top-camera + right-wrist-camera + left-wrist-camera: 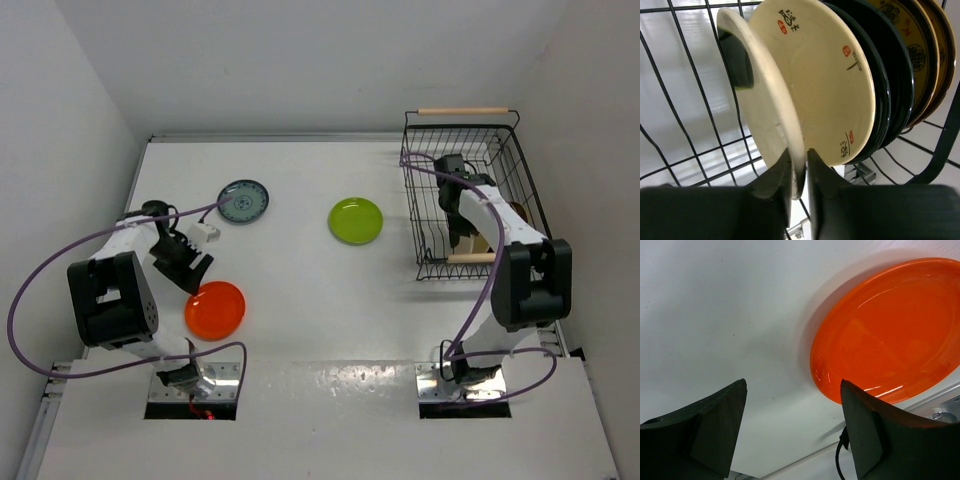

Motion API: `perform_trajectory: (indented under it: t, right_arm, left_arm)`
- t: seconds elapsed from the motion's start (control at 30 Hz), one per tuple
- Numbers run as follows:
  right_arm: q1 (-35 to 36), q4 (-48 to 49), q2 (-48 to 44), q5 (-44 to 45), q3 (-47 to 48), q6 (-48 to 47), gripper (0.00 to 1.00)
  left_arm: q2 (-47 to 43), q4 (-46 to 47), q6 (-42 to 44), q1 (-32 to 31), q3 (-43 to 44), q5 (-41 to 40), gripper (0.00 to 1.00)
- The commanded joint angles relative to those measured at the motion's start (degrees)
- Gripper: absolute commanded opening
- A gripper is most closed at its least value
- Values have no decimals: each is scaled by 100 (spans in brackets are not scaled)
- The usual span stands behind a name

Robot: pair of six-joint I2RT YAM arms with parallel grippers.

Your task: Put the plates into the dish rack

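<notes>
Cream plate stands on edge in the rack, your right hand clamped on its lower rim; your left hand, spread apart, hangs just beside the flat orange plate.

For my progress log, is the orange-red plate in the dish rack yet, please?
Out: the orange-red plate lies flat on the table, near the open left end effector.

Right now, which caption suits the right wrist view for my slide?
Right gripper pinching a cream plate on edge in the dish rack, beside a second cream plate.
</notes>
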Motion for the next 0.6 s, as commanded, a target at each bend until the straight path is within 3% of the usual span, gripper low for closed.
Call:
perform_trajectory:
  t: [0.0, 0.03, 0.23, 0.37, 0.43, 0.47, 0.53, 0.57]
  right_arm:
    - [-69, -211, 5, 7, 277, 198, 23]
    - [-69, -229, -21, -2, 408, 216, 35]
    - [-51, -431, -267, -238, 1120, -100, 75]
    - [176, -327, -512, -634, 2268, -224, 90]
    - [406, 33, -601, -951, 2422, -119, 90]
    - [484, 357, -767, -1508, 2352, -14, 81]
    - [809, 962, -856, -2073, 2046, 319, 56]
    - [897, 1123, -813, -2720, 1922, 678, 32]
  left_arm:
    - [-212, 19, 78, 62, 102, 78, 80]
    - [-212, -33, 78, 62, 155, 78, 80]
    - [-212, -33, 9, 176, 348, 78, 80]
    - [-212, -33, -281, 282, 603, 210, 82]
    - [-212, 19, -405, 343, 691, 411, 82]
    - [-212, 89, -483, 343, 761, 464, 82]
    - [-212, 264, -764, 396, 823, 578, 82]
    - [-212, 326, -870, 396, 875, 579, 82]
